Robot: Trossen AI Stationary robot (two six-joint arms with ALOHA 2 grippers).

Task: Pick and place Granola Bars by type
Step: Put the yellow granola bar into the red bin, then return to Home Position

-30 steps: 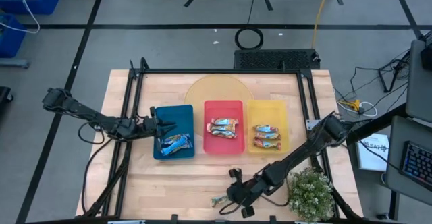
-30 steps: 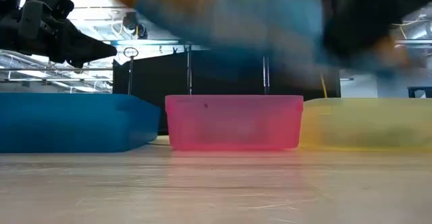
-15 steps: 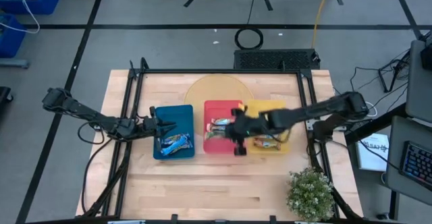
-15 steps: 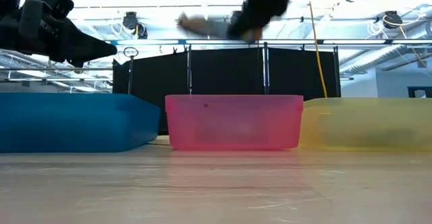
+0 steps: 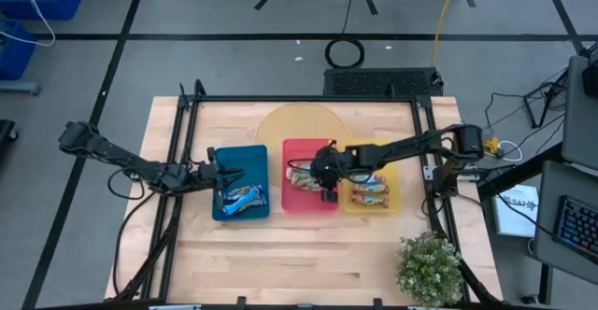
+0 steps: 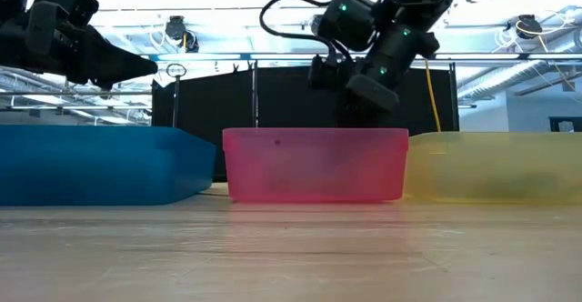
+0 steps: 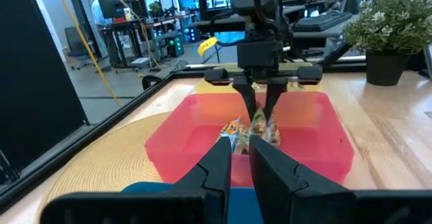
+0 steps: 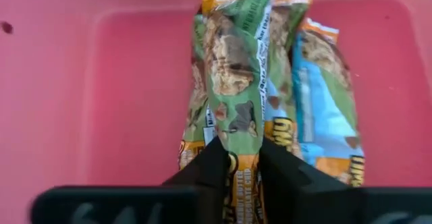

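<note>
Right end effector (image 8: 237, 158) pinches granola bar (image 8: 233, 82) over red tray (image 8: 101, 89), bars inside.

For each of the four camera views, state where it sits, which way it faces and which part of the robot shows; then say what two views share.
High view: overhead, looking straight down on the wooden table; both dark arms show, left claw at the blue plastic tray.
Low view: table height, looking level at the tray fronts; right arm descends from above.
Left wrist view: behind the left claw's fingers, facing the right claw.
Right wrist view: above the red plastic tray, looking down past its fingers at the green-and-orange wrapped granola bar.
Shared: both wrist views show the red tray and that bar.
</note>
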